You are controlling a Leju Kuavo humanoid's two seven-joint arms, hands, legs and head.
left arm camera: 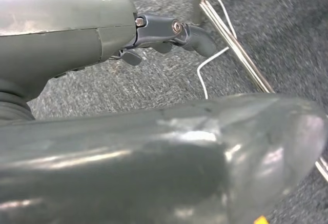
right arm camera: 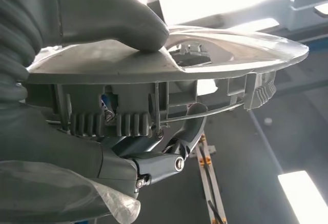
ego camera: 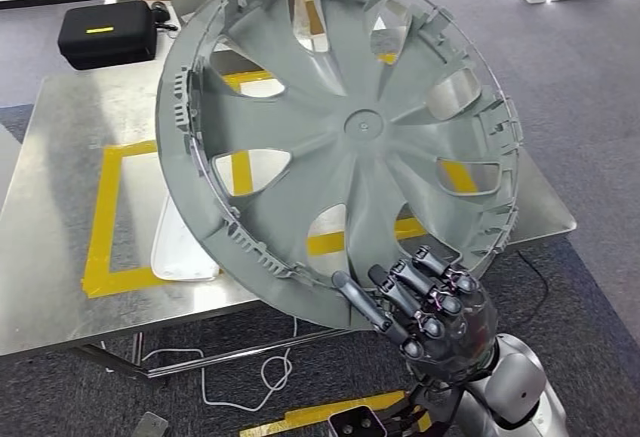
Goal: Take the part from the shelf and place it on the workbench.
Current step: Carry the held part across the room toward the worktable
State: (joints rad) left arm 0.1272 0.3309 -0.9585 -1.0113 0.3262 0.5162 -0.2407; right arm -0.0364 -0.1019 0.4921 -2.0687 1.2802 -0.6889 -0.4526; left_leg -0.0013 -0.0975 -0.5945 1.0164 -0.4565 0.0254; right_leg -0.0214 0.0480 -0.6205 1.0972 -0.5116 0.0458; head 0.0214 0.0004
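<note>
1. Left robot hand [left arm camera: 170,32]: hangs low over carpet beside the surface's legs, grasps nothing; fingers partly visible, released or clenched I cannot tell.
2. Surface [ego camera: 53,207]: metal top with yellow tape outline [ego camera: 102,227], white tray [ego camera: 177,242] inside it. Person at far edge.
3. Wheel cover [ego camera: 347,147]: big grey plastic disc, cut-out windows, clip tabs round the rim, inner side facing camera. Tilted in the air above the surface, not set down.
4. Right robot hand [ego camera: 426,302]: grasping the cover's near rim, thumb on one face, fingers on the other.
5. Progress: pickup done; lowering and release left.

right hand [ego camera: 434,307] raised, fingers [ego camera: 392,282] clamped; left hand [left arm camera: 116,39] hangs, uncurled.
</note>
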